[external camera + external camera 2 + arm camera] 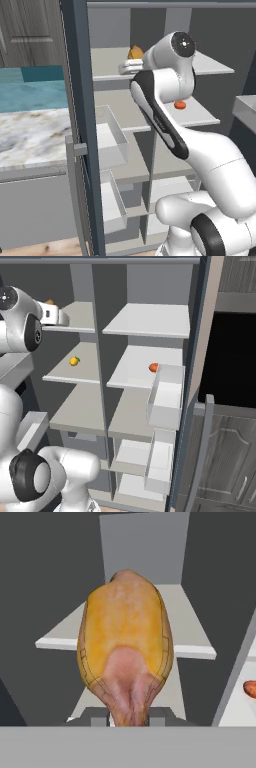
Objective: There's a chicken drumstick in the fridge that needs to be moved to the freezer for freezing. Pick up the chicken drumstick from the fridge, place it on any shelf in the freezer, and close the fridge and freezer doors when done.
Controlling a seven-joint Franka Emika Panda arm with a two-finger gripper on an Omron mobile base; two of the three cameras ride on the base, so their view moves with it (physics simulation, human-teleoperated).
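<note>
Simulated kitchen, seen from my remote station: a tall slate-blue side-by-side unit with both halves standing open, a marble surface [30, 132] to its left and a black wall oven [232, 356] to its right. My fingers [129, 718] are clenched on the narrow pinkish end of the chicken drumstick [125, 647], whose golden-yellow body points away from the hand camera; in the left base view the drumstick [135, 52] shows as an orange-brown lump just beyond the white wrist, and in the right base view it [49, 302] peeks above the hand. The drumstick is at the top shelf [107, 62] of the freezer [75, 356], the left-hand half of the unit; I cannot tell whether it touches the slab. On the second freezer shelf lies a small yellow-orange round item [74, 361]. Across the central divider, in the fridge [150, 356], a small orange-red round item [153, 367] rests on the second shelf, beside a clear bin [167, 396] on the door side. The freezer door [80, 125] stands open edge-on with clear bins [112, 140] on its inner face; the fridge door [197, 381] is likewise open, its grey bar handle [202, 451] towards the oven.
</note>
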